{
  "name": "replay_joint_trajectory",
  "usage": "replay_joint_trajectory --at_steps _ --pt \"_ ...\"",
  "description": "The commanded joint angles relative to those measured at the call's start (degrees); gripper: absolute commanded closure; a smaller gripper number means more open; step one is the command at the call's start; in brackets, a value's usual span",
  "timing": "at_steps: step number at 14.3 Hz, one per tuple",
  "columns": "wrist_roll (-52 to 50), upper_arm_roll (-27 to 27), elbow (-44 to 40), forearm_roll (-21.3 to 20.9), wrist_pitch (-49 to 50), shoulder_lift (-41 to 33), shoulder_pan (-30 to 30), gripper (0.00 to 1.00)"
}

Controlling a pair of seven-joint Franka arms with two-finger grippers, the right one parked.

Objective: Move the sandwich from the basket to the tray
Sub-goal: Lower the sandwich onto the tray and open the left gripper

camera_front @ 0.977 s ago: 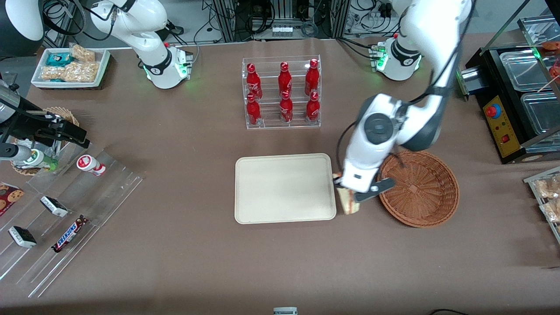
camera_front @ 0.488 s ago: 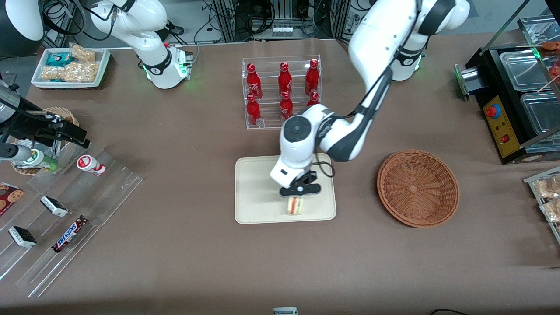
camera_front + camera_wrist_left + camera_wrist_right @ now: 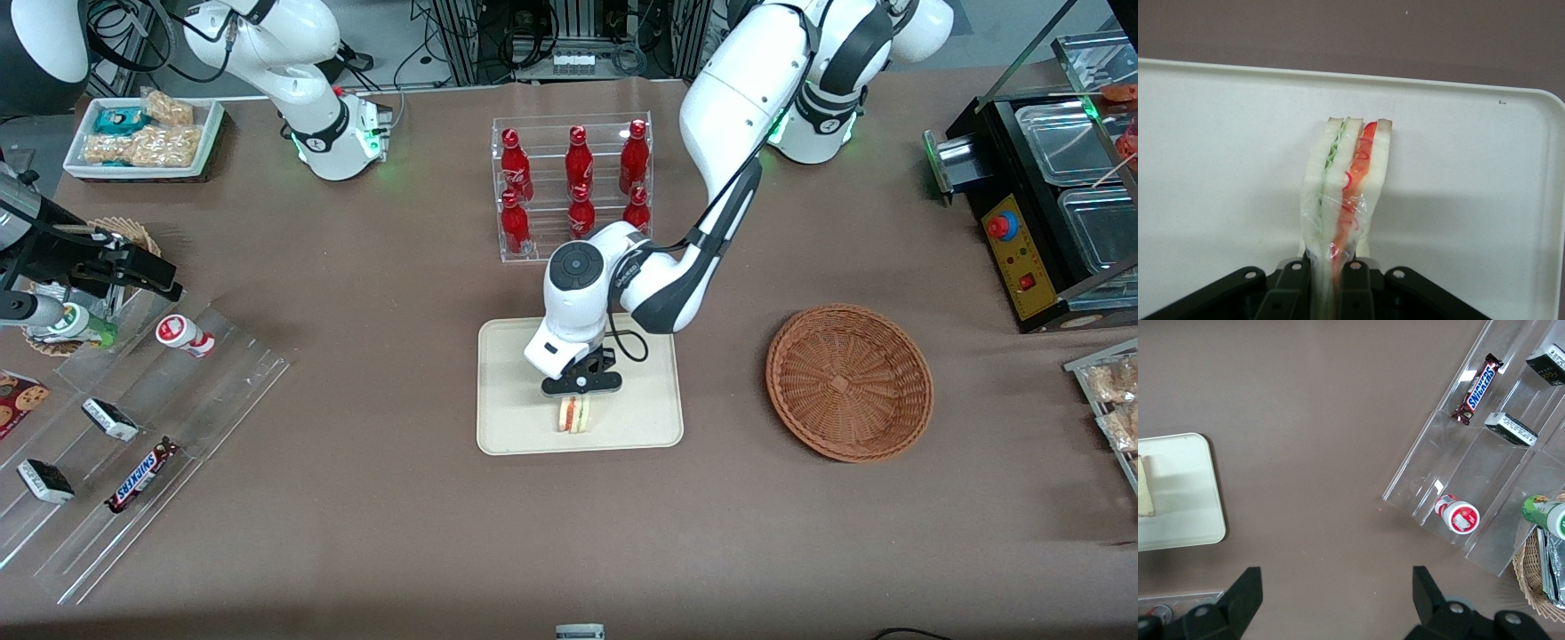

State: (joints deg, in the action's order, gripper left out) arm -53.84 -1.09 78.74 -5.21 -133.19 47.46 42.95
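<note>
Gripper (image 3: 576, 398) clamping sandwich (image 3: 1345, 193) over tray (image 3: 1218, 167)

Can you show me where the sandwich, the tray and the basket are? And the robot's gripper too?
sandwich (image 3: 1346, 193), left wrist view, striped cut side
tray (image 3: 511, 391), front view, bare floor
basket (image 3: 849, 384), front view, woven bottom
gripper (image 3: 578, 391), front view, over the tray

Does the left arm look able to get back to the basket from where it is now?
Probably yes. The end effector, shut on the sandwich, sits over the tray; only bare table lies between it and the basket.
</note>
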Motion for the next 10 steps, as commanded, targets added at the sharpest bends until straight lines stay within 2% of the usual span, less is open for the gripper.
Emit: replay_joint_trajectory --at_steps 1,4,5,6,7,10 --pt "-1.53 0.57 -1.57 3.01 0.39 0.71 0.3 0.95" --pt "-2.24 0.57 -1.58 4.33 0.39 0.7 0.21 0.93" --pt "-2.33 0.57 -1.4 4.33 0.39 0.79 0.3 0.82" --pt "-2.67 0.57 -1.31 4.33 0.39 0.79 0.3 0.44" --pt "-3.55 0.57 -1.22 4.07 0.47 0.36 0.3 0.0" --pt "-3.73 1.09 -1.22 3.37 5.1 -5.86 -0.05 0.0"
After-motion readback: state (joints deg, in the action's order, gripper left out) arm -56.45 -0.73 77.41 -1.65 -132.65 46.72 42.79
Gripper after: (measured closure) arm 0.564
